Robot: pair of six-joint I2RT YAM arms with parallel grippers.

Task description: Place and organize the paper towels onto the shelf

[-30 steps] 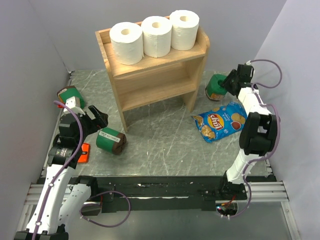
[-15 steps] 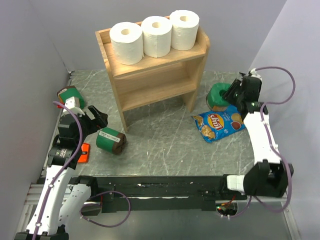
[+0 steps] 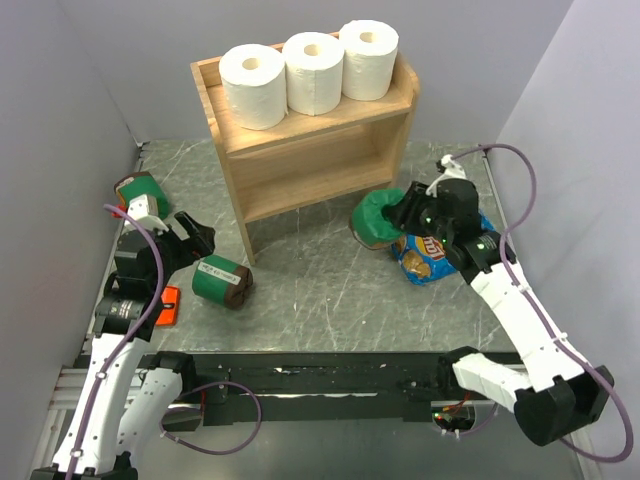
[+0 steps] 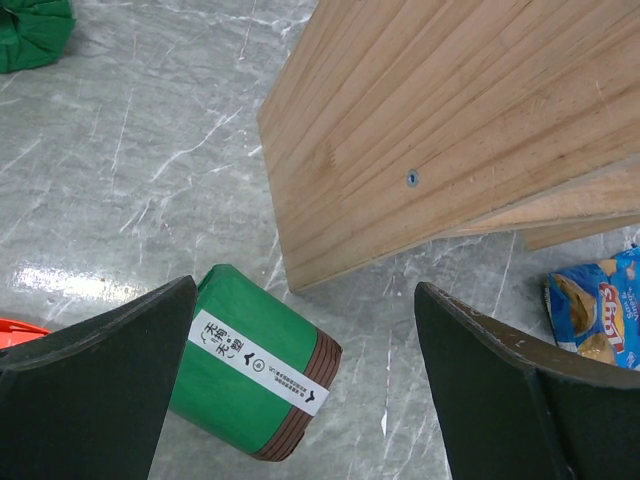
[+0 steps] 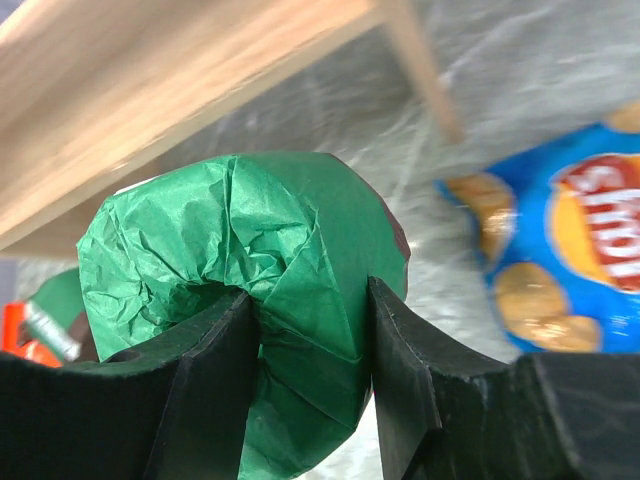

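Three white paper towels (image 3: 250,85) (image 3: 313,72) (image 3: 368,58) stand in a row on the top tier of the wooden shelf (image 3: 310,150). My right gripper (image 3: 402,214) (image 5: 310,330) is shut on a green-wrapped package (image 3: 375,218) (image 5: 250,240), carried just in front of the shelf's right leg. My left gripper (image 3: 195,235) (image 4: 300,370) hangs open, left of the shelf. Between its fingers the left wrist view shows a green package with a brown end (image 4: 245,370) (image 3: 220,281), which lies on the table below.
A blue chip bag (image 3: 430,255) (image 5: 560,250) lies right of the shelf under my right arm. Another green package (image 3: 140,188) (image 4: 30,30) sits at the far left. An orange item (image 3: 168,305) lies near the left arm. Grey walls close in on both sides.
My right arm has swung left with the green package, from the table's right side to in front of the shelf's right leg. The left arm has not moved.
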